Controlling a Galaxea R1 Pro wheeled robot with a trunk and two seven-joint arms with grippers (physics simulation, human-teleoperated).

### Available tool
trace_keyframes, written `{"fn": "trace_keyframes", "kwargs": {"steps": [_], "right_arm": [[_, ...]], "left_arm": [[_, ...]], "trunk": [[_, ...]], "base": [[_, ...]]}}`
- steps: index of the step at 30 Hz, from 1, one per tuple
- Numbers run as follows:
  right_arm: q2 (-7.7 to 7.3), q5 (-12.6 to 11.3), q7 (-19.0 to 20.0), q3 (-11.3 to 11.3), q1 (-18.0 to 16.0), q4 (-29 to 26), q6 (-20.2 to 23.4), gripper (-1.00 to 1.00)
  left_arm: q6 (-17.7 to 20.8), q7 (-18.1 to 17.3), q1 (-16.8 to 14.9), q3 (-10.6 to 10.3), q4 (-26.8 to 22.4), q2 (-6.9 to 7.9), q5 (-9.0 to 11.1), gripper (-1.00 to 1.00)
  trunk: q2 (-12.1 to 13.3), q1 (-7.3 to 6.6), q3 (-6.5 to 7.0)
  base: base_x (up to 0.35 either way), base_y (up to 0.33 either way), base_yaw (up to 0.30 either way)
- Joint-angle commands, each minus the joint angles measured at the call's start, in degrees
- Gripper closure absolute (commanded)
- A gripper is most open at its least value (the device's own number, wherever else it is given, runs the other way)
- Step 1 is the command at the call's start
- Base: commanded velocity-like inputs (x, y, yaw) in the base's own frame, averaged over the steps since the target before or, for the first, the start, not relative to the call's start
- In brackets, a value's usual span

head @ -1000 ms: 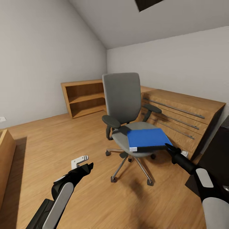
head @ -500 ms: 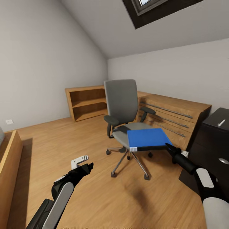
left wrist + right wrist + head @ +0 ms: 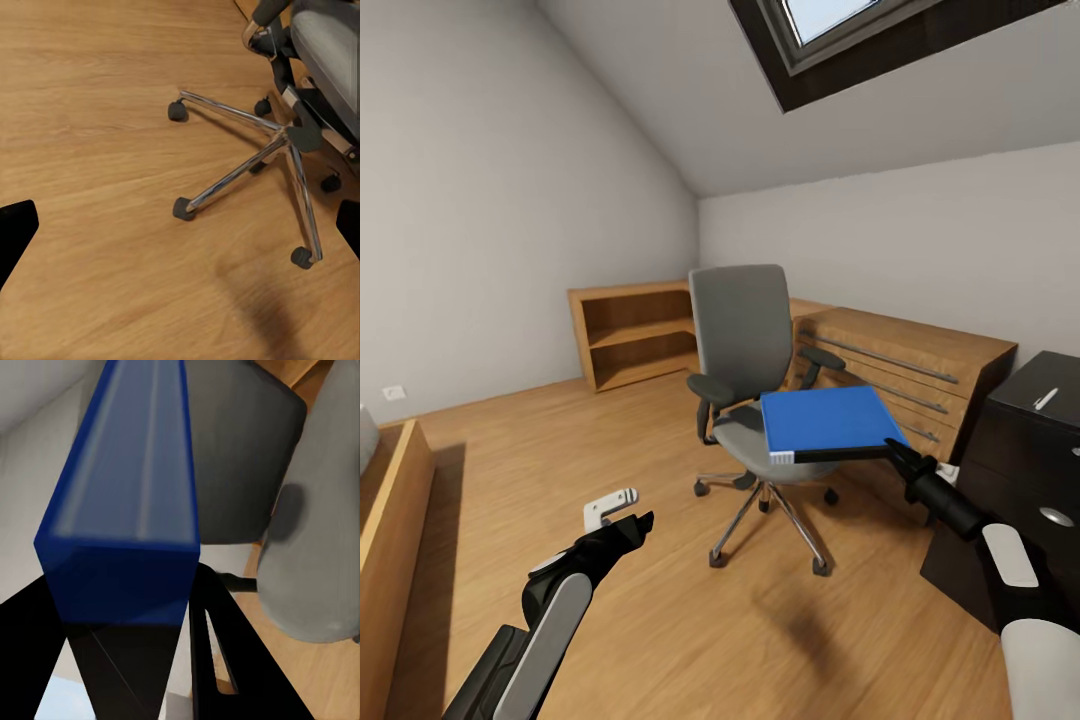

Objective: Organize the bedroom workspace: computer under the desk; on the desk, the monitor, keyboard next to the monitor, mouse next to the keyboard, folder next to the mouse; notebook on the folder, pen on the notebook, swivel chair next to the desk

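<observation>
Head view: right end effector (image 3: 892,452) is clamped on the blue folder (image 3: 828,420), held above the swivel chair (image 3: 752,345) seat. Left end effector (image 3: 622,510), fingers apart, hovers at 7 o'clock. Right wrist view: folder (image 3: 127,502) between the fingers.

my left arm (image 3: 545,625) is a black shell with a long pale grey panel along its top, narrowing toward the wrist. its left gripper (image 3: 622,512) has two black, pointed fingers and a white piece with small dark holes beside them. my right arm (image 3: 1010,580) is black too, with a rounded white-grey panel and a bigger pale grey cover nearer me. the right gripper (image 3: 895,455) is slim, black and tapered.
</observation>
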Motion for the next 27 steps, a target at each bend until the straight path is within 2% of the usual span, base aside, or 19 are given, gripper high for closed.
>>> {"fn": "trace_keyframes", "kwargs": {"steps": [1,12,15,27], "right_arm": [[0.02,0.08,0.17,-0.16,-0.04,0.0,0.32,1.0],[0.11,-0.23,0.54,-0.24,0.03,-0.03,1.51,1.0],[0.19,-0.25,1.32,-0.26,0.03,0.04,1.54,1.0],[-0.06,0.02,1.49,-0.26,0.03,-0.04,1.62,1.0]], "left_arm": [[0.02,0.59,-0.05,-0.14,-0.07,0.05,0.55,-1.0],[0.12,0.59,-0.05,-0.19,-0.07,0.05,0.53,-1.0],[0.11,0.59,-0.05,-0.11,-0.05,0.05,0.62,-1.0],[0.13,0.59,-0.05,-0.1,-0.07,0.05,0.64,-1.0]], "trunk": [[0.39,-0.24,0.12],[4.8,-2.65,2.1],[6.0,-3.31,2.64],[10.82,-5.95,4.79]], "base": [[0.0,0.0,0.0],[0.0,0.0,0.0],[-0.271,0.0,0.0],[-0.021,0.0,0.0]]}}
